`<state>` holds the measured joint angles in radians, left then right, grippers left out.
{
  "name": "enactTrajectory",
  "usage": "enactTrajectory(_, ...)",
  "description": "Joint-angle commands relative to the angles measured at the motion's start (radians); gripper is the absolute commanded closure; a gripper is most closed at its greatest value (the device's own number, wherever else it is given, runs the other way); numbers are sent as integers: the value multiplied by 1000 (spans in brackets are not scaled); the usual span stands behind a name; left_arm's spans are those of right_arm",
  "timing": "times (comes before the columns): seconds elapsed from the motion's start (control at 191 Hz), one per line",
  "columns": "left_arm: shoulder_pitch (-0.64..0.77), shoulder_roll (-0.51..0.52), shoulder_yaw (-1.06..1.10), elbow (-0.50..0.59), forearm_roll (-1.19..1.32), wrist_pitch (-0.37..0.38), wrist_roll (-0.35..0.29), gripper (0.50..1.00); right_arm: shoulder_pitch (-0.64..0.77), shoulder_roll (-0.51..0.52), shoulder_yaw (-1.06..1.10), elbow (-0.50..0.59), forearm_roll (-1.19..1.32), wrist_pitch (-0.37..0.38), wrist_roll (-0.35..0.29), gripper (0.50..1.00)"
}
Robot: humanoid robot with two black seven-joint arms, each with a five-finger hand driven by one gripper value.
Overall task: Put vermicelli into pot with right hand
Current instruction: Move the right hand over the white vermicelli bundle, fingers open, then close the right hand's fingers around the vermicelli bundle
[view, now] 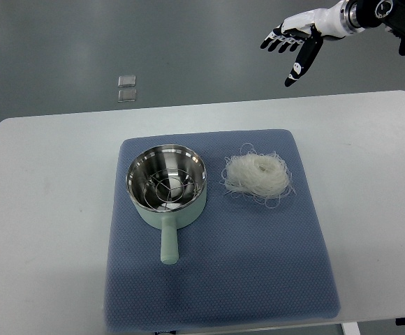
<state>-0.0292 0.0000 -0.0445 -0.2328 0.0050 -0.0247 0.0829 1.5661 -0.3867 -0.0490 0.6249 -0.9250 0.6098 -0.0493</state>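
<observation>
While the vermicelli (257, 175) lies beside the pot (166, 183), the right hand (293, 40) hovers beyond the table, fingers spread, empty.

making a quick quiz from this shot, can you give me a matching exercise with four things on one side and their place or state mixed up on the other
Things:
1. pot
2. vermicelli
3. right hand
4. blue mat

Place or state:
A. in the air beyond the table's far edge, fingers spread, holding nothing
B. a loose white nest on the mat, right of the pot
C. spread over the white table, under both items
D. on the left part of the mat, handle towards the camera, wire rack inside

Pairs: 1-D, 2-B, 3-A, 4-C
</observation>
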Motion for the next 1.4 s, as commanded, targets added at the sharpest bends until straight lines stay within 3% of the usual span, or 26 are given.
enactTrajectory(0.0, -3, 0, 0, 0, 0, 0, 0, 500, 52, -6, -72, 45, 3, 1, -29, 570)
enactTrajectory(0.246, -3, 0, -1, 6, 0, 0, -2, 500, 38, -74, -65, 248, 31, 1, -38, 570)
enactTrajectory(1.087, 0, 0, 0, -2, 0, 0, 0, 500, -222, 26, -61, 249, 17, 1, -32, 570)
enactTrajectory(1.395, 2, 0, 0, -3, 0, 0, 0, 500, -268, 48, -61, 243, 9, -73, -27, 572)
